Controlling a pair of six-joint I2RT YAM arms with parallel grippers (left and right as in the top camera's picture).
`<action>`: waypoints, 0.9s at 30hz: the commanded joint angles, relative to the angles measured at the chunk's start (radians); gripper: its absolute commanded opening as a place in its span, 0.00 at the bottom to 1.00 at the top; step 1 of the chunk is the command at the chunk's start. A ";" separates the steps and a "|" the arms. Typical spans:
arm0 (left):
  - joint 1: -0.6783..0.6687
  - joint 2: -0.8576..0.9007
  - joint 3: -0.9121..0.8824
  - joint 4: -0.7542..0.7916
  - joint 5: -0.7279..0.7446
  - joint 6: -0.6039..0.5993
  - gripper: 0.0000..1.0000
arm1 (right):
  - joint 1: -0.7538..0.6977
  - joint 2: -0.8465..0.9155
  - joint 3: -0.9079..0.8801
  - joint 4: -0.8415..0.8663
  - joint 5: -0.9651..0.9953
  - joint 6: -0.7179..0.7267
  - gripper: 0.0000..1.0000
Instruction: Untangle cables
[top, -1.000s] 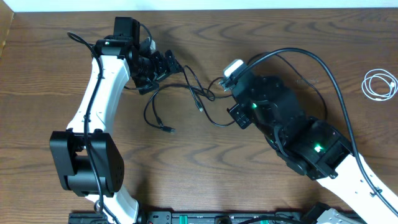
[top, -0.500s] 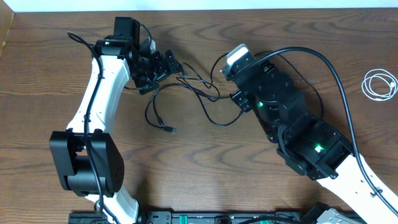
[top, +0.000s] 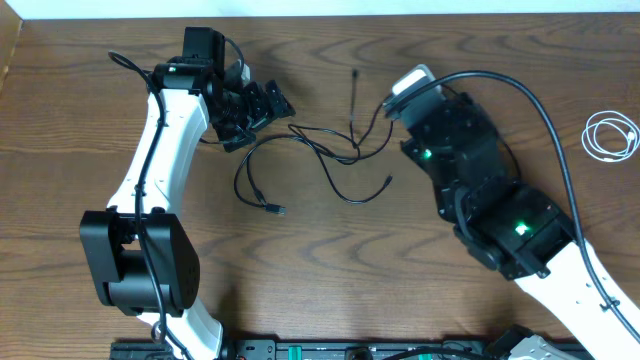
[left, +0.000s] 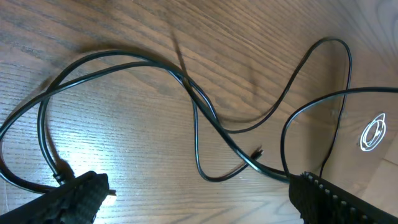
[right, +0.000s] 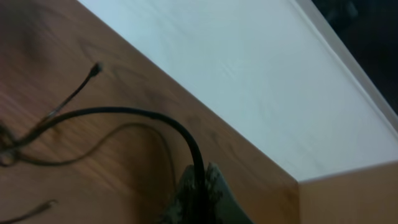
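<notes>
Several thin black cables (top: 320, 158) lie crossed in a loose tangle on the wooden table between the arms. In the left wrist view the cables (left: 205, 118) loop over the wood ahead of the fingers. My left gripper (top: 266, 104) (left: 199, 194) hangs open just left of the tangle, holding nothing. My right gripper (top: 390, 110) (right: 202, 186) is shut on one black cable (right: 143, 115), which arcs left from the jaws. A free plug end (top: 355, 73) (right: 95, 68) points away from the knot. The white cable (top: 611, 135) (left: 373, 132) lies coiled at the far right.
The table's far edge (right: 205, 118) runs close behind the right gripper, with a white wall beyond. Thick black arm wires (top: 520, 100) arch over the right arm. The left arm's white links (top: 150, 160) stand along the left side.
My right gripper has moved right and toward the far edge with its cable, drawing strands out of the knot; a plug end now points toward the back. The left arm has stayed still.
</notes>
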 joint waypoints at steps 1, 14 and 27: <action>0.003 -0.016 0.020 -0.002 0.009 -0.009 0.98 | -0.064 -0.003 0.013 -0.023 0.033 -0.009 0.01; 0.003 -0.016 0.020 -0.002 0.009 -0.009 0.98 | -0.429 0.006 0.013 -0.130 -0.077 0.484 0.01; 0.003 -0.016 0.020 -0.002 0.009 -0.009 0.98 | -0.642 0.006 0.013 -0.011 -1.510 0.319 0.02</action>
